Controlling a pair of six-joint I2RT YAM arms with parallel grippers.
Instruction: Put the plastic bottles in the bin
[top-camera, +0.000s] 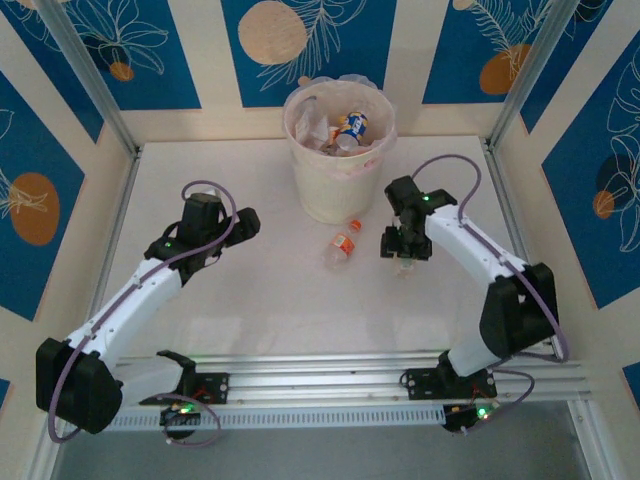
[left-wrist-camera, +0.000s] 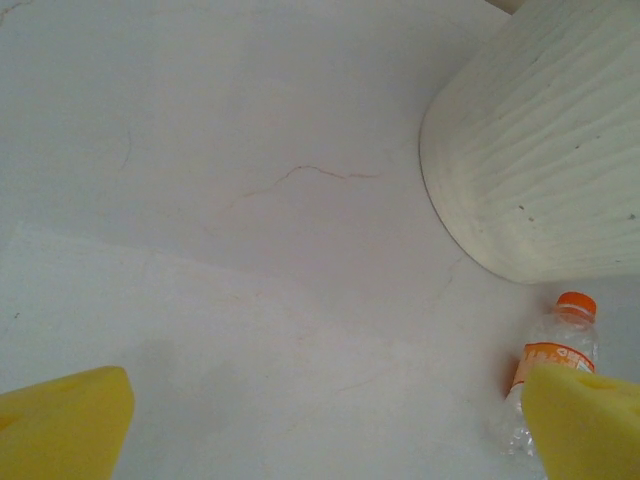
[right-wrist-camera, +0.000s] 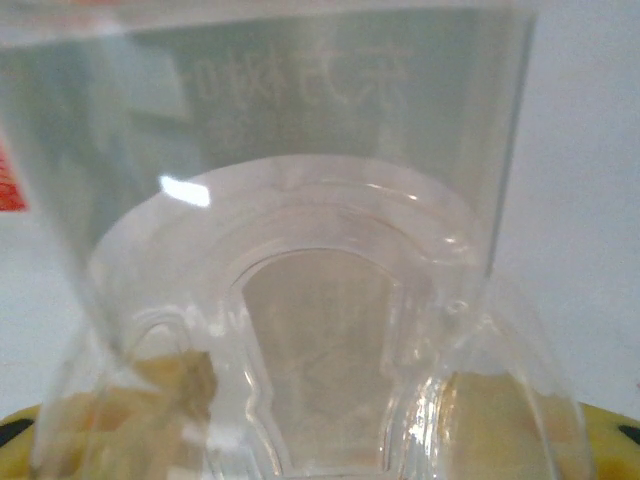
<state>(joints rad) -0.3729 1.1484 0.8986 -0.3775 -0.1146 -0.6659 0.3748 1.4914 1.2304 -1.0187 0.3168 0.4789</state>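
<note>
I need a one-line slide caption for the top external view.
Bottle sorting: right end effector around a clear bottle, orange-capped bottle lying on the table, bin behind.

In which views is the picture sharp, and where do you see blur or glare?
Right wrist: the clear plastic bottle sits so near the lens that it is blurred, with one white glare spot on it. Left wrist: even soft light; the yellow fingertips are out of focus. Top external: evenly lit, faint shadows on the white table.
</note>
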